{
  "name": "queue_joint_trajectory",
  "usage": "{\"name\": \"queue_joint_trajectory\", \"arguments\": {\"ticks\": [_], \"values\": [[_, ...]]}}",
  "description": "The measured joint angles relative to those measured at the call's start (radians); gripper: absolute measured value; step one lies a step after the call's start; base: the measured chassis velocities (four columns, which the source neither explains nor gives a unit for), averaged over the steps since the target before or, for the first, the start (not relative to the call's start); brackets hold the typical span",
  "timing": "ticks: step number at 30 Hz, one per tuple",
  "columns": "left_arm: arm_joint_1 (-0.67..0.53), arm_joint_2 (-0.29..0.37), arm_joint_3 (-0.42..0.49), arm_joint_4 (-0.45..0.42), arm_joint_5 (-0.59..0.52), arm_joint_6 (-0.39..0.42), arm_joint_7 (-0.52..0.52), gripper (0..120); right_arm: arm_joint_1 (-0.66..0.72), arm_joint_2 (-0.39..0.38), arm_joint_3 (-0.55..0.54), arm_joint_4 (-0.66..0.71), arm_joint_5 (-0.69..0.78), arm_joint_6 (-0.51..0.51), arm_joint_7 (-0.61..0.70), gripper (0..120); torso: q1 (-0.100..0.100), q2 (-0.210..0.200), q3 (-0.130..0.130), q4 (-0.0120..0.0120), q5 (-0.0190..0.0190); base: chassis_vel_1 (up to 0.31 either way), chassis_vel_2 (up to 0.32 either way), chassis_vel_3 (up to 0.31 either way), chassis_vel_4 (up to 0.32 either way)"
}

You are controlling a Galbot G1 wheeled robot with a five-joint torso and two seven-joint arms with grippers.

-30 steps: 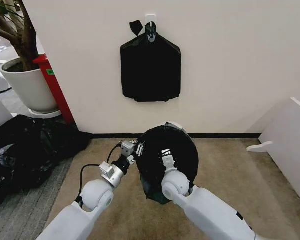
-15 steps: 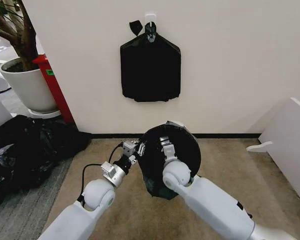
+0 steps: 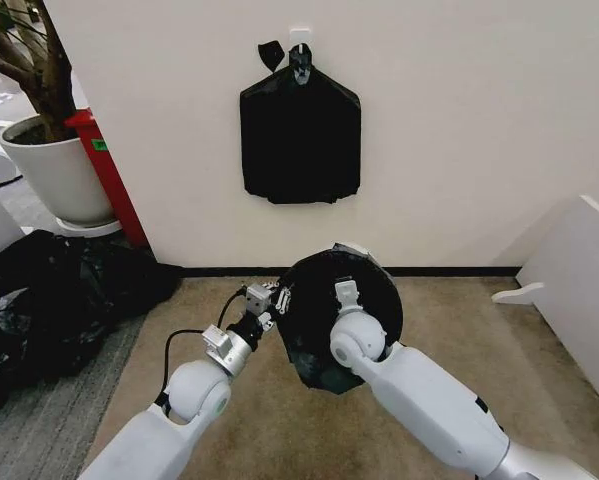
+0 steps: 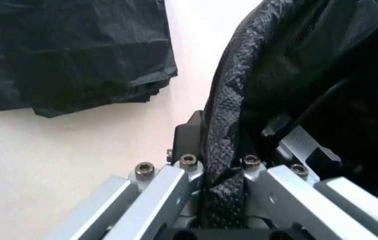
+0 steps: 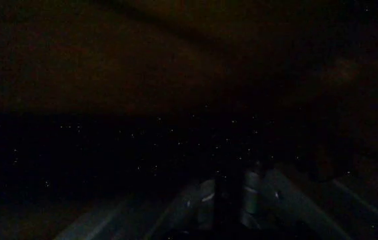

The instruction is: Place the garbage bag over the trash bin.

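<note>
We see the garbage bag (image 3: 319, 330), a glossy black film, spread over the round mouth of the trash bin (image 3: 351, 250), of which a bit of cream rim peeks out at the far edge, near the wall. The bin stands on the beige carpet (image 3: 479, 340) just before the baseboard. Our left gripper (image 3: 274, 298) sits at the bag's left edge, its metal fingers (image 4: 169, 192) pinched narrow on a fold of the crinkled film. Our right gripper (image 3: 347, 292) reaches down into the bag's opening; its fingers are shut, and its wrist camera looks into darkness. A flat black bundle (image 3: 300, 140) hangs on the wall above.
</note>
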Motion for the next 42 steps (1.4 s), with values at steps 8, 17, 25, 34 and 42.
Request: {"name": "queue_joint_trajectory", "arguments": {"ticks": [8,17,25,34,42], "values": [[0.008,0.001,-0.001,0.000,0.005,0.001,0.005,1,0.070,0.020,-0.019,-0.036,0.035,0.009,-0.010,0,0.000,0.000,0.000,0.0001,0.0000,0.000,0.000,0.000,0.000],[0.018,0.002,-0.005,-0.007,0.006,0.000,0.012,1,0.094,0.028,0.010,-0.082,0.092,-0.063,0.054,0,0.000,0.000,0.000,0.0000,0.0000,0.000,0.000,0.000,0.000],[0.005,0.001,-0.010,0.004,-0.027,0.027,-0.022,1,0.020,-0.019,-0.018,0.016,-0.003,0.056,-0.047,0,0.000,0.000,0.000,-0.0001,0.0001,0.000,0.000,0.000,0.000],[-0.015,-0.005,-0.012,0.022,-0.076,0.143,-0.127,1,-0.056,-0.062,-0.094,0.088,-0.324,0.303,-0.235,21,0.000,0.000,0.000,0.0000,0.0001,0.000,0.000,0.000,0.000],[-0.056,-0.015,-0.027,0.056,-0.166,0.201,-0.201,1,-0.128,-0.074,-0.084,0.163,-0.430,0.501,-0.362,49,0.000,0.000,0.000,0.0002,0.0000,0.000,0.000,0.000,0.000]]}}
